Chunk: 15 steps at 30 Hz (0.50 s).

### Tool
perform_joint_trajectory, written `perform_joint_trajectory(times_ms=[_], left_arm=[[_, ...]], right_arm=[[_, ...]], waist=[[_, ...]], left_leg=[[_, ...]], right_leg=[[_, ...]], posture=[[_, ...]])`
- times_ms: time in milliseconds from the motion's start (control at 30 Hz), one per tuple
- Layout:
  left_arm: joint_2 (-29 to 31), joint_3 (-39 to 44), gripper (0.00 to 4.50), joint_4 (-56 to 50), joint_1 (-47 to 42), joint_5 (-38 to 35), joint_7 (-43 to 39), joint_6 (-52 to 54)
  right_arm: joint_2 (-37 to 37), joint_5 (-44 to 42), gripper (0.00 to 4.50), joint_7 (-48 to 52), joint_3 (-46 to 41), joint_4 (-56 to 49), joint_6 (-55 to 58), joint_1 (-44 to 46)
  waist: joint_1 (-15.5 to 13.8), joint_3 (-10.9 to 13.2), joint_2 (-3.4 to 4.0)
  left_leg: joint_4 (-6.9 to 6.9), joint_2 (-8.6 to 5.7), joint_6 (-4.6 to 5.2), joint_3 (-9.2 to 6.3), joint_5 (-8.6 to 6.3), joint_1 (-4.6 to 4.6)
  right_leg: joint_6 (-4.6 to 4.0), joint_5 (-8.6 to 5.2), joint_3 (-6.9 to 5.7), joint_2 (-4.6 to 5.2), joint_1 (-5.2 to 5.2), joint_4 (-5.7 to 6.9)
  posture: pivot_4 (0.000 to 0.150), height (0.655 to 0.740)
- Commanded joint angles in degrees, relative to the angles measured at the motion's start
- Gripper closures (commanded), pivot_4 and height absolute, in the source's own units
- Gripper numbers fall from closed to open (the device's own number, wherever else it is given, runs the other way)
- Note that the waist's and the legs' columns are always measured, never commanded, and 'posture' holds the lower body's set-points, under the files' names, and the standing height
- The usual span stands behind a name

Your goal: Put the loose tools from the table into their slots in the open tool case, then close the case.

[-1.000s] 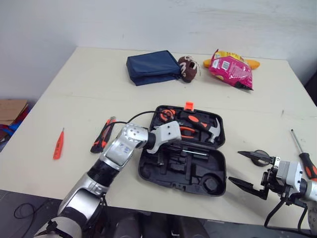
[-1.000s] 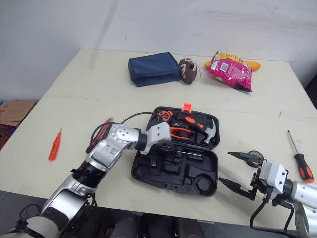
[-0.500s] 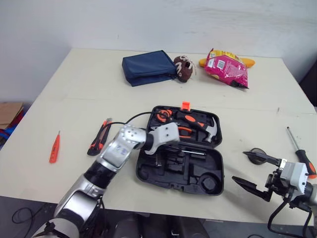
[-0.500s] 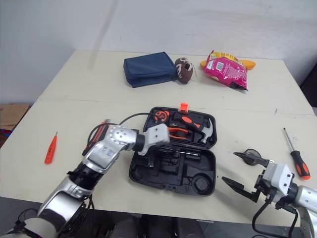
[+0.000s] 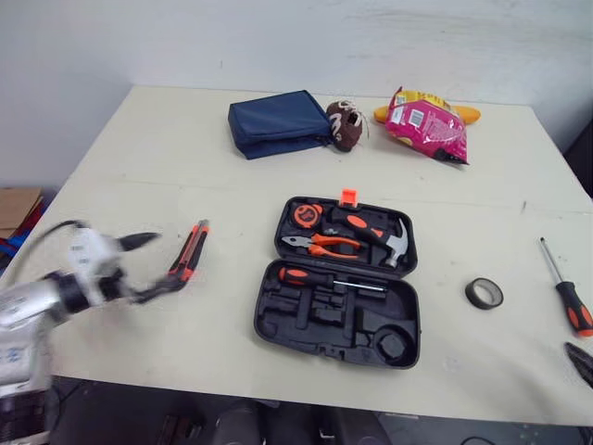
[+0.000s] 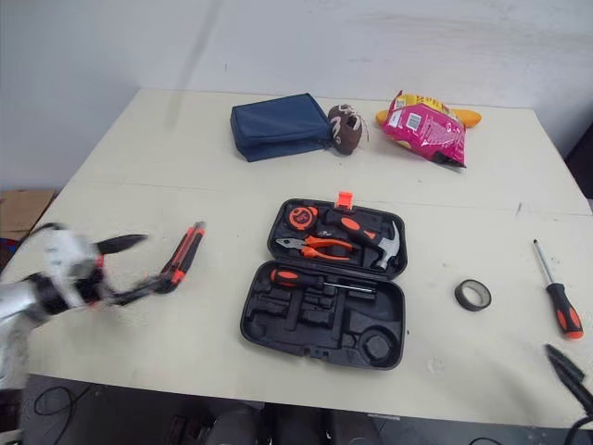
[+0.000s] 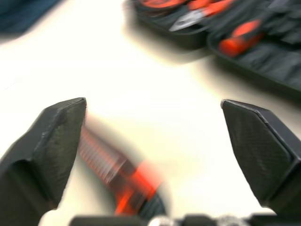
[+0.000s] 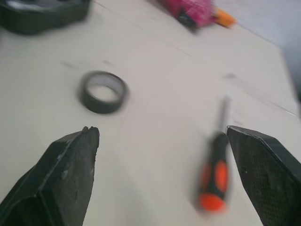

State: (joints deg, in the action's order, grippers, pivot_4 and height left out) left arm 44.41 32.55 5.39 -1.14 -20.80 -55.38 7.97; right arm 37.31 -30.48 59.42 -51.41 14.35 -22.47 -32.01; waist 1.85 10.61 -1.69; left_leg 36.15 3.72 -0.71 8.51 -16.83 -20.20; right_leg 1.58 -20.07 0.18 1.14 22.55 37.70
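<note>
The black tool case (image 5: pixel 338 278) lies open mid-table. Its far half holds a tape measure, pliers and a hammer. An orange-handled screwdriver (image 5: pixel 306 276) lies in its near half. An orange-and-black utility knife (image 5: pixel 190 252) lies left of the case. My left gripper (image 5: pixel 153 264) hovers open just beside the knife's near end, which appears between its fingers (image 7: pixel 56 141) in the left wrist view. A tape roll (image 5: pixel 485 293) and a second screwdriver (image 5: pixel 567 297) lie right of the case. My right gripper (image 8: pixel 161 131) is open near the table's front right, with nothing in it.
At the table's far side sit a navy pouch (image 5: pixel 278 123), a brown ball-shaped toy (image 5: pixel 347 125) and a pink snack bag (image 5: pixel 426 120). The table's front edge runs close to my right gripper.
My left gripper has drawn out of the case to the left and opened beside the knife; a screwdriver now lies where it was. My right gripper has pulled back toward the front right corner.
</note>
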Motion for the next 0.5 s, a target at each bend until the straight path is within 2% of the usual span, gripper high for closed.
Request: perform_joint_trajectory(times_ms=[33, 133, 233, 400, 500], left_arm=[[2.66, 9.44, 0.03, 7.11, 3.77, 0.3, 3.77, -4.08], [5.97, 15.18, 0.03, 18.23, 8.48, 0.67, 4.42, -5.64], [8.51, 17.76, 0.03, 26.26, 10.26, -0.19, 4.92, -6.62], [8.98, 18.43, 0.03, 28.44, 10.07, -1.92, 4.31, -8.38], [8.23, 17.53, 0.03, 26.1, 9.77, -2.98, 4.38, -8.12]], right_arm=[[-0.67, 0.06, 0.0, -2.29, -5.58, 5.57, -4.09, -2.76], [-2.39, -0.42, 0.0, -4.77, -7.43, 10.11, -5.07, -4.49], [-3.86, -1.2, 0.0, -6.41, -8.0, 10.41, -5.12, -5.36], [-3.3, -2.49, 0.0, -7.84, -7.84, 11.37, -3.6, -4.85], [-1.93, -3.32, 0.0, -8.5, -7.79, 12.14, -1.81, -3.54]], waist=[[0.03, -0.01, -0.03], [0.15, -0.02, -0.04], [0.26, -0.07, -0.12], [0.48, -0.15, -0.18], [0.44, -0.23, -0.3]], left_leg=[[-0.07, 0.01, -0.02, -0.03, -0.01, 0.04], [-0.13, -0.01, -0.26, -0.01, -0.18, 0.09], [-0.16, -0.01, -0.28, -0.02, -0.21, 0.08], [-0.18, -0.02, -0.28, -0.04, -0.22, 0.06], [-0.22, -0.02, -0.28, -0.04, -0.22, 0.03]], right_leg=[[-0.08, -0.05, -0.05, 0.0, 0.0, 0.0], [-0.12, -0.07, -0.12, 0.14, -0.07, -0.01], [-0.23, -0.13, -0.22, 0.22, -0.01, -0.02], [-0.32, -0.16, -0.28, 0.37, -0.09, -0.1], [-0.82, -0.39, -0.34, 0.41, -0.1, -0.21]], posture=[[0.15, 0.74], [0.15, 0.74], [0.15, 0.74], [0.15, 0.74], [0.15, 0.74]])
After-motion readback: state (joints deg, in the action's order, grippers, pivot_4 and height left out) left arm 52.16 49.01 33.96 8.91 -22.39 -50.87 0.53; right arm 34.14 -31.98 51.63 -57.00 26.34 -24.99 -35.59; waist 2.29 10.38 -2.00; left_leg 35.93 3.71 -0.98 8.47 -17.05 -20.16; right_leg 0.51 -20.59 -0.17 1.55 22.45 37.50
